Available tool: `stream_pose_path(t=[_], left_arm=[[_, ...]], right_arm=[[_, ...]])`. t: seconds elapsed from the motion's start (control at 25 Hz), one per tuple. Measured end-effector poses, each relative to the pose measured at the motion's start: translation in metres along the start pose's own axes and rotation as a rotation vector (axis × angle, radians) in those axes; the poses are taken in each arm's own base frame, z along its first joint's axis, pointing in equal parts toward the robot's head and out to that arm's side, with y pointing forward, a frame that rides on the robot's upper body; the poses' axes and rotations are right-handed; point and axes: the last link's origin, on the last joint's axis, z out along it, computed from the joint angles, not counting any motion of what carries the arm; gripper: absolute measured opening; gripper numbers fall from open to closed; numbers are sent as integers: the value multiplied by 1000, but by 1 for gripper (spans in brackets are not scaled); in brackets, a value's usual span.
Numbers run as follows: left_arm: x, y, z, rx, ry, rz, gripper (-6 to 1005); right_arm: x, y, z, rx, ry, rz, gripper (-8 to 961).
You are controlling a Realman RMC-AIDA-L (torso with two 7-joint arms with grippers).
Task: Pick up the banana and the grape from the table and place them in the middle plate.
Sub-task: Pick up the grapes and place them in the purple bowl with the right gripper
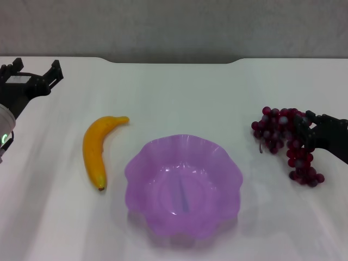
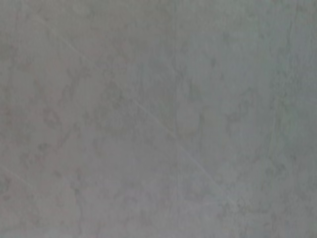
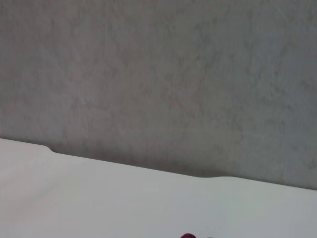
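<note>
A purple scalloped plate sits empty on the white bench, banana beside it; the right gripper has jaws around the grape bunch, closure unclear, to lift it; the left gripper is parked, jaws apart.

Curved, smooth yellow-orange banana lies flat on the plain white tabletop, dark tip toward the near edge, stem end pointing away and to the right, just left of the plate, not touching it. Translucent purple plastic bowl-like plate with wavy scalloped rim sits upright at centre, nothing in it. Long bunch of small glossy dark red-purple grapes lies on the table well right of the plate; its right side looks partly hidden, hard to tell how much
</note>
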Motion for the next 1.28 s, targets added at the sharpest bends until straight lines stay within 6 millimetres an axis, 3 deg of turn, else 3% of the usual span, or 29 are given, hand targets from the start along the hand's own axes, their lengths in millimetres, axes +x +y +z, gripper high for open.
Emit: stream_pose_path(t=[0.52, 1.28], left_arm=[[-1, 1, 0, 0, -1, 0, 893], [-4, -2, -2, 4, -12, 3, 893]], right_arm=[[-1, 0, 0, -2, -8, -3, 282], [-39, -8, 5, -14, -143, -102, 255]])
